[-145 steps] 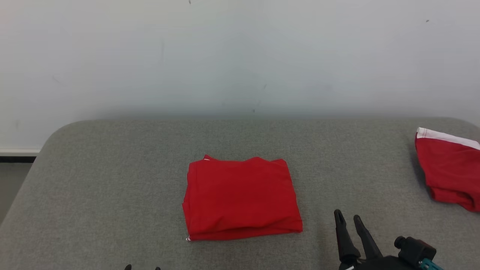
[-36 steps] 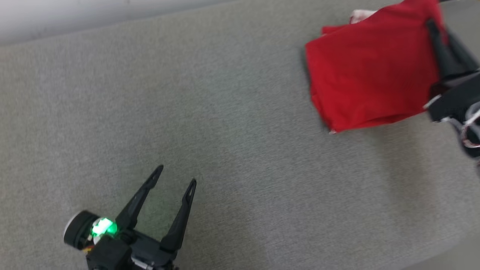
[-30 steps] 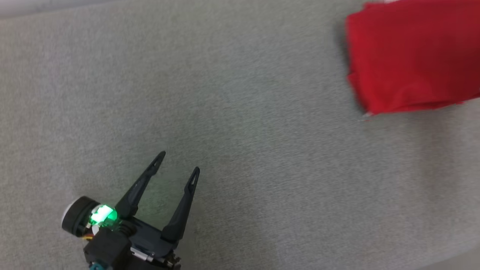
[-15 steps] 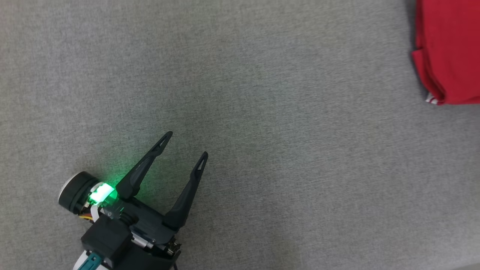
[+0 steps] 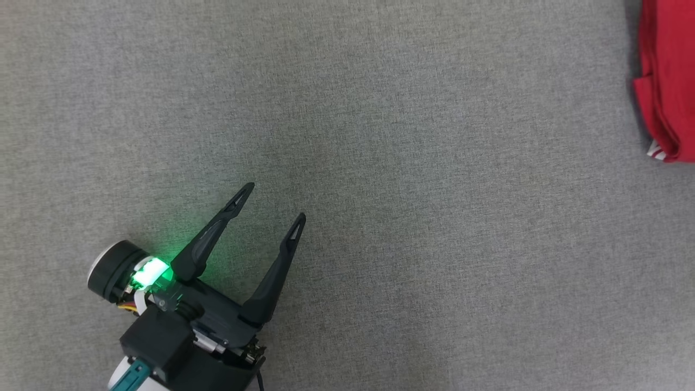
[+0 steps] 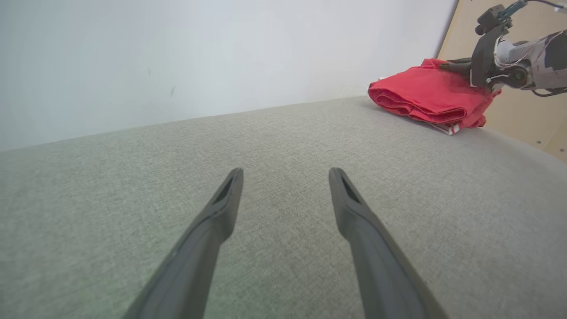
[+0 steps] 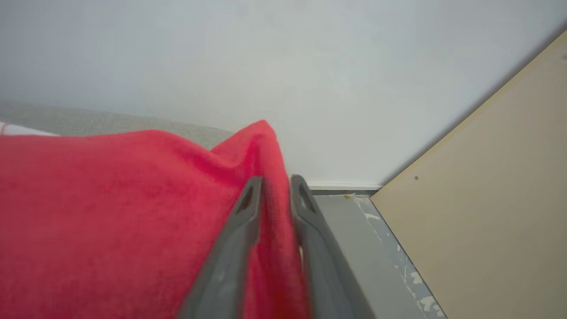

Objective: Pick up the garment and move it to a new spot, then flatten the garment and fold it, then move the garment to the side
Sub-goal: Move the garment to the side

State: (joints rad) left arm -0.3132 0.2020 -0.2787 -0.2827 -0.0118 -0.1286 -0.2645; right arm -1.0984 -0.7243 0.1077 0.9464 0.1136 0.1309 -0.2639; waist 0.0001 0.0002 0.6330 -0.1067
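At the table's (image 5: 380,163) right edge, setting down the garment (image 6: 421,99) carried from centre, likely finishing; straddling 1 fold with right gripper (image 7: 275,181), clamped or loosening unclear; holding left gripper (image 5: 274,202) splayed

Wide grey fabric tabletop (image 5: 434,217) open ahead of left gripper (image 5: 275,201) (fingers spread), folded red cloth garment (image 5: 665,81) blocking far right edge, white wall (image 6: 177,57) bounding far side

The garment (image 5: 665,81) is red, white-striped at one corner; the table (image 5: 434,217) is heathered grey; my left gripper (image 5: 274,202) is black with a green light (image 5: 149,271).
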